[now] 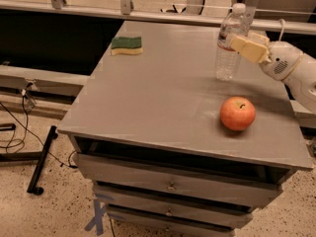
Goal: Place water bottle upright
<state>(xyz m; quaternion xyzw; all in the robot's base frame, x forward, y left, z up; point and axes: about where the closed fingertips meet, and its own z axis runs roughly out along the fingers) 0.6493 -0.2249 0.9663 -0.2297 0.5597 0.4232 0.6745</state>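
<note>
The water bottle [227, 60] is clear with a white cap and stands upright at the back right of the grey table [158, 93], its base on or just above the surface. My gripper [237, 42] reaches in from the right and is shut on the bottle around its label band. The beige fingers [249, 48] cover part of the label. The white arm [296, 70] runs off the right edge.
A red-orange apple [237, 113] lies in front of the bottle near the table's right edge. A green and yellow sponge [126, 45] lies at the back left. Drawers [170, 185] sit below the tabletop. A rail runs behind the table.
</note>
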